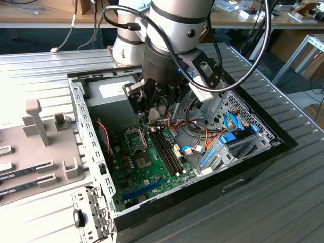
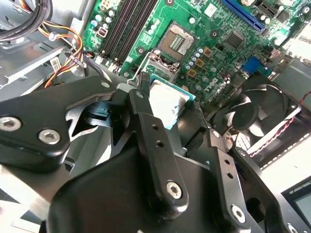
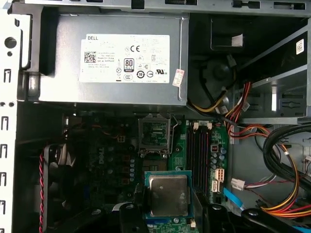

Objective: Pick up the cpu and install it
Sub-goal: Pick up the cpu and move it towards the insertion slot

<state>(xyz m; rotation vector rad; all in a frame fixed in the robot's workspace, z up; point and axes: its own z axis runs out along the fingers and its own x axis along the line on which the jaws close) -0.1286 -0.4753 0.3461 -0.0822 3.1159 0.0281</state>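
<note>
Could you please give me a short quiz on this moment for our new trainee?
1. True or false: the cpu already sits in the socket.
2. The gripper is shut on: A) a memory stick, B) the cpu, C) a cable.
3. Fill in: the cpu's thin rim is ____.
Key: 1 false, the socket is empty; 2 B; 3 green.

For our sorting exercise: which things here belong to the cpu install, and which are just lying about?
Job: gripper, shut on the cpu; empty socket; motherboard.
Lying about: power supply; fan; cable bundles; memory slots.
</note>
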